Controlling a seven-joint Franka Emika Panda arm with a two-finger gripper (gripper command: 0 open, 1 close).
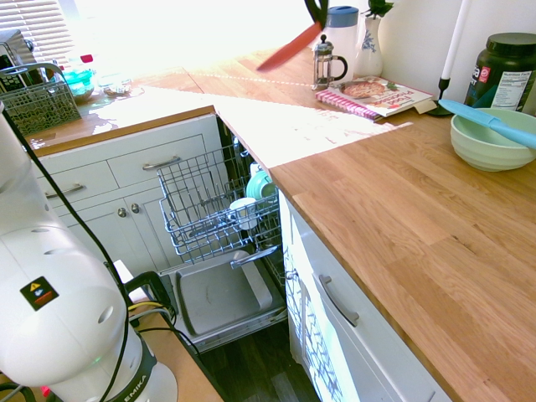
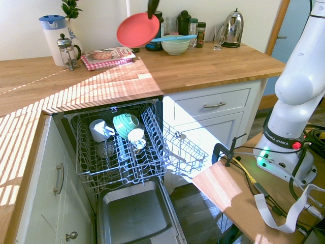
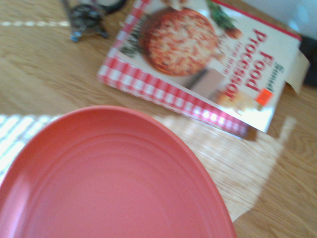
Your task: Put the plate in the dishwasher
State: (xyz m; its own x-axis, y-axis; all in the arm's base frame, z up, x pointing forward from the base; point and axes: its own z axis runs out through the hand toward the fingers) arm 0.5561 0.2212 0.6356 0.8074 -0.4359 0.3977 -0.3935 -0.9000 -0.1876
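Note:
The coral-red plate (image 2: pixel 137 29) hangs tilted in the air above the wooden counter, and my gripper (image 2: pixel 153 7) is shut on its upper rim. In the first exterior view the plate (image 1: pixel 290 48) shows edge-on as a red streak below the gripper (image 1: pixel 317 12). The plate (image 3: pixel 109 178) fills the lower half of the wrist view, above the counter. The dishwasher (image 2: pixel 122 168) stands open below the counter's edge, its door (image 2: pixel 134 216) dropped flat and its wire rack (image 2: pixel 117 147) pulled out, with a white mug, a teal cup and glasses in it. The dishwasher rack (image 1: pixel 209 205) is also seen from the other side.
On the counter lie a cookbook (image 2: pixel 107 56), a French press (image 2: pixel 66 51), a white jug (image 2: pixel 53 29) and a pale green bowl (image 2: pixel 175 46) with a blue utensil. A kettle (image 2: pixel 232 29) and jars stand at the back. A small wire basket (image 1: pixel 38 100) sits on the far counter.

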